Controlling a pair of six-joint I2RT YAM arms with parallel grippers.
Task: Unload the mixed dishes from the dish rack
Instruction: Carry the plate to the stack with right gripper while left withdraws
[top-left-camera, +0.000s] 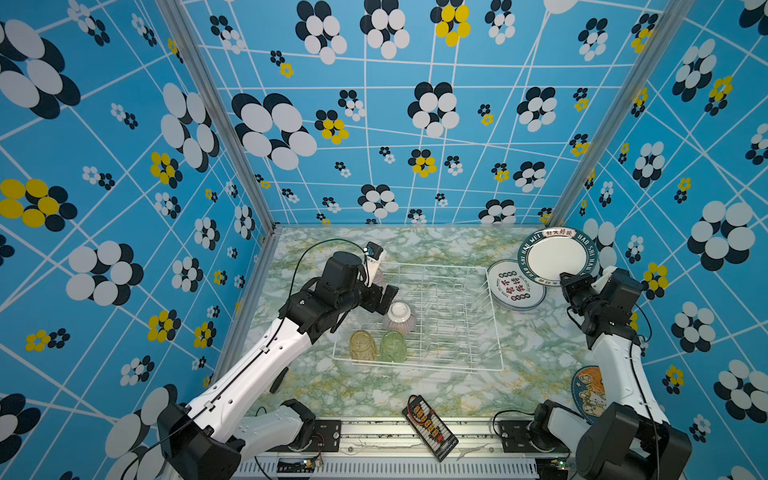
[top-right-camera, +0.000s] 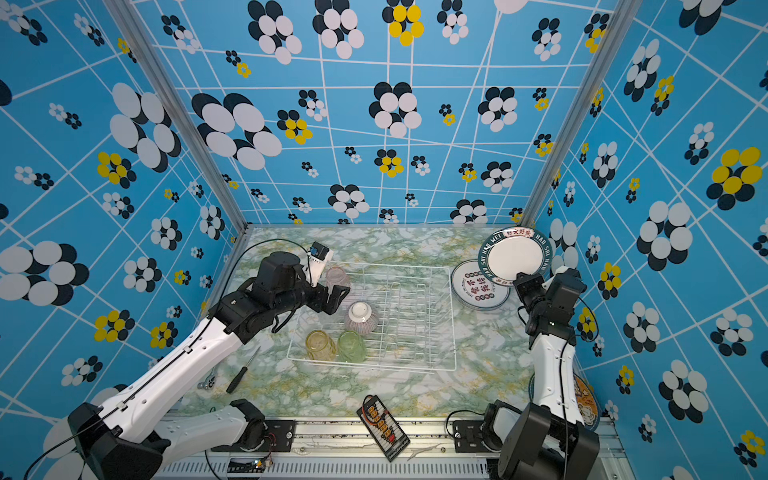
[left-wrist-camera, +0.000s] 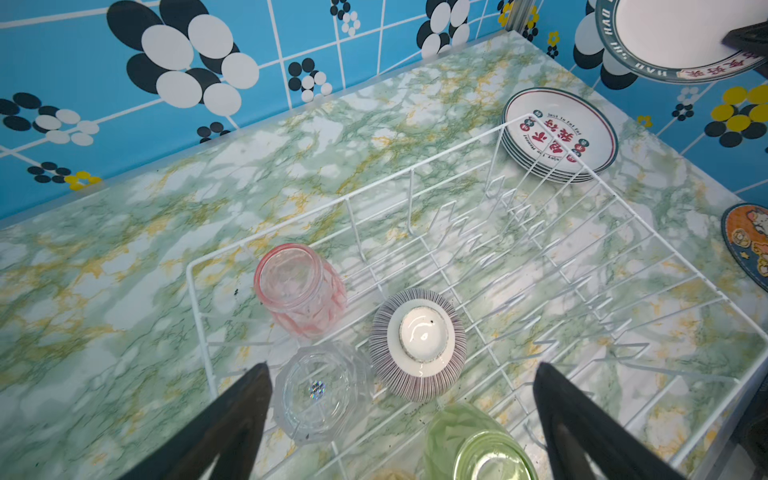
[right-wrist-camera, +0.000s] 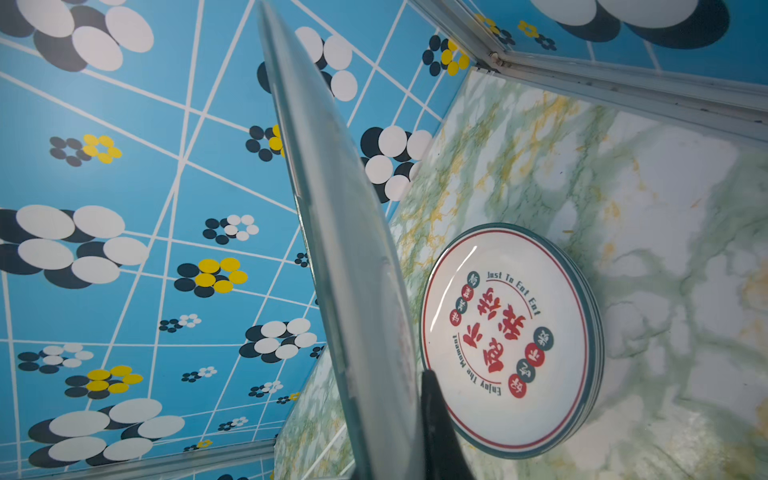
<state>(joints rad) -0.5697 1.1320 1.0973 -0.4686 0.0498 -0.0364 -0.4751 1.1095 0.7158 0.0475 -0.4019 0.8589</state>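
The white wire dish rack (top-left-camera: 436, 366) sits mid-table. Upside down in its left part are a purple-striped bowl (top-left-camera: 399, 318), a yellow tumbler (top-left-camera: 362, 345), a green tumbler (top-left-camera: 392, 345), a pink tumbler (top-right-camera: 337, 279) and a clear tumbler (left-wrist-camera: 322, 392). My left gripper (top-left-camera: 384, 297) hovers open above the bowl and the clear tumbler, holding nothing. At the back right my right gripper (top-left-camera: 567, 278) is shut on the rim of a green-rimmed white plate (top-left-camera: 557, 255), tilted up in the air over a stack of plates (top-left-camera: 513, 286) on the table. In the right wrist view only one finger (right-wrist-camera: 432, 399) shows.
A black board with orange connectors (top-left-camera: 430, 428) lies at the front edge. A round blue cartoon mat (top-left-camera: 588, 392) lies behind the right arm. A screwdriver (top-right-camera: 241, 374) and a small metal tool (top-right-camera: 206, 380) lie front left. Patterned walls close three sides.
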